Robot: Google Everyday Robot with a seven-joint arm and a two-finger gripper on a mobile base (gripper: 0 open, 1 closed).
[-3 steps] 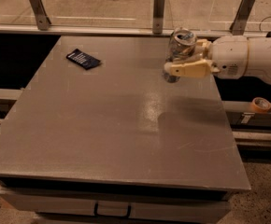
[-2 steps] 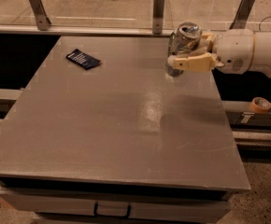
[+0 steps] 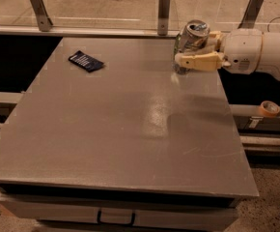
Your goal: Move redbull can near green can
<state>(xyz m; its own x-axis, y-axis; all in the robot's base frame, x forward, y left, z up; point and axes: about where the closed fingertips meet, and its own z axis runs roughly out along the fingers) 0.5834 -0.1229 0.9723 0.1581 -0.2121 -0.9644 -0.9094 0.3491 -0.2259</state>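
in the camera view, the redbull can is held nearly upright over the far right part of the grey table. it is clamped between the fingers of the gripper, which enters from the right. whether the can is touching the table cannot be told. a dark flat packet is seen at the far left, well apart.

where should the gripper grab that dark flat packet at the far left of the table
Probably across its short width, from straight above. The dark packet lies flat on the table, so only its long edges can be pinched. It sits skewed, so turn the wrist to match. The gripper is near the far right corner, shut on the redbull can.
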